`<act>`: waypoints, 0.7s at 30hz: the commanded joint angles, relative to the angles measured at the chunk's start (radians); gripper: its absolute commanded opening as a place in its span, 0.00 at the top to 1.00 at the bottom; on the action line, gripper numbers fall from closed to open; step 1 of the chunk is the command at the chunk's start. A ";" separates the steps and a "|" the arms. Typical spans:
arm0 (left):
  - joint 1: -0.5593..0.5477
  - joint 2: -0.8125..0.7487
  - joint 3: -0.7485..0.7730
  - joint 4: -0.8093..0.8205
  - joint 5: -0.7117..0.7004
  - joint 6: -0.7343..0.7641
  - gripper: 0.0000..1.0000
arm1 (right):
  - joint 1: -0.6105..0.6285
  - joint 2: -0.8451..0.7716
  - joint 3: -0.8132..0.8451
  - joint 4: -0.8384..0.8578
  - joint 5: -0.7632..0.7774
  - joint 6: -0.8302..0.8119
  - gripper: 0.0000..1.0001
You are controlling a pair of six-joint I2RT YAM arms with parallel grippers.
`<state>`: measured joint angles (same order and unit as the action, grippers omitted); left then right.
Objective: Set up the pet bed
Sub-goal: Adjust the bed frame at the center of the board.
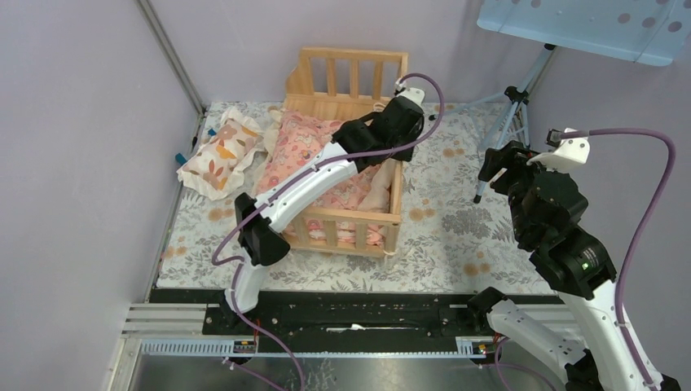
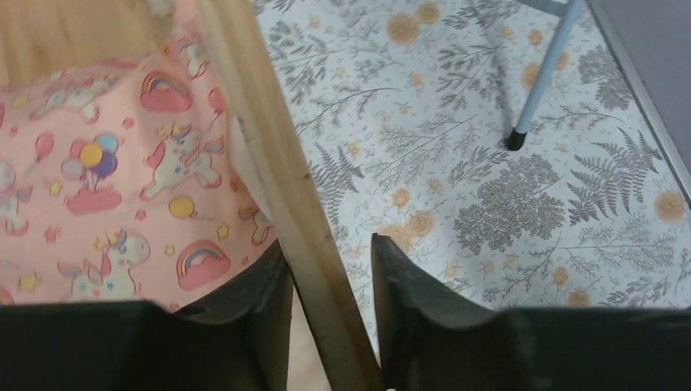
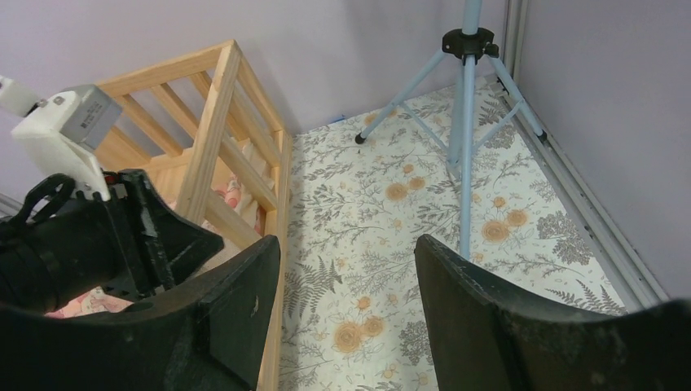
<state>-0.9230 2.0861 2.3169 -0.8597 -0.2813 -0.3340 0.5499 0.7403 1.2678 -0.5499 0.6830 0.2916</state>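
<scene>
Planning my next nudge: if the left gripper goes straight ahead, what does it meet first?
Probably the pet bed side rail, which sits between its jaws; past the rail, the floral table cover.

The left arm (image 1: 301, 183) stretches toward the table's (image 1: 456, 236) far edge, the left gripper (image 2: 330, 244) straddling the pet bed (image 2: 265, 138) rail, grip uncertain, while the right gripper (image 3: 350, 244) hovers agape and empty near the right edge.

Lighting and quality: we record bright, even light and faint soft shadows; wrist views blur slightly in the near foreground.
</scene>
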 commanded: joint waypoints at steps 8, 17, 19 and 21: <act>0.027 -0.141 -0.067 -0.025 0.301 0.399 1.00 | 0.002 -0.014 -0.049 0.032 -0.019 -0.012 0.30; 0.028 -0.401 -0.345 -0.143 0.519 0.617 1.00 | 0.002 -0.009 -0.101 0.053 -0.054 -0.035 0.29; 0.027 -0.482 -0.434 -0.125 0.577 0.671 1.00 | 0.002 -0.007 -0.117 0.069 -0.070 -0.037 0.29; 0.026 -0.548 -0.514 -0.100 0.609 0.721 1.00 | 0.002 -0.005 -0.131 0.081 -0.085 -0.040 0.29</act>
<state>-0.8505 1.7142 1.8996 -0.9459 0.0166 0.0849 0.5499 0.7303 1.1576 -0.5308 0.6327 0.2745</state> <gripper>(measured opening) 0.313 0.710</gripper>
